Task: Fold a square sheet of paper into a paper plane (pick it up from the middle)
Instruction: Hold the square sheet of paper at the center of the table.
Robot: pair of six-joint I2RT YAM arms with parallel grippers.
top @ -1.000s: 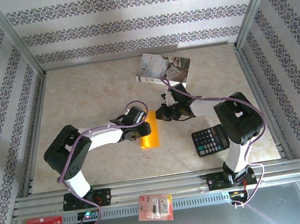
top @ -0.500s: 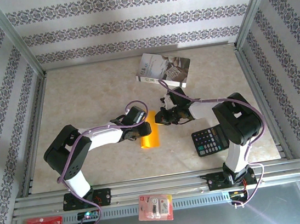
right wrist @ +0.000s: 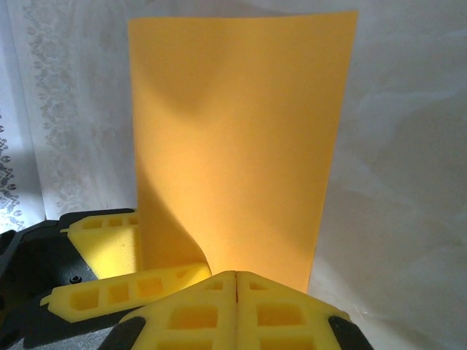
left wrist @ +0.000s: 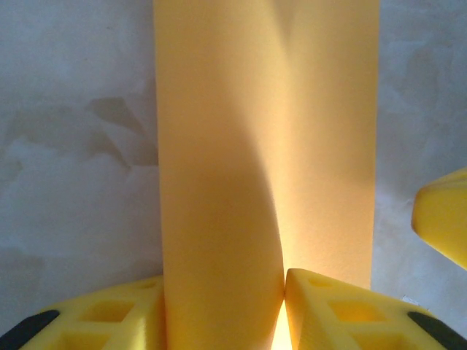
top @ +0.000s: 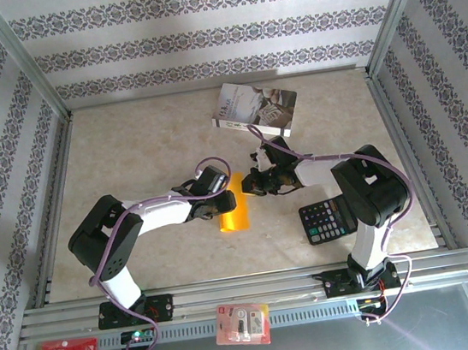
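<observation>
1. Marbled beige tabletop, fenced by patterned walls, carries everything.
2. Left fingers stand partly spread, clasping a curled-up layer of the square sheet of paper across its width, one finger against each side.
3. Right fingers are clenched flat together at the sheet's edge; I cannot tell whether that edge is nipped between them.
4. Doubled into a narrow strip, the sheet lies near the black calculator, on its left, between the two arms.
5. Over the last second the right fingers crept slightly toward the sheet, which kept its place.
6. That suggests a lengthwise fold being settled. No pointed nose shows, so most of the folding probably remains.
</observation>
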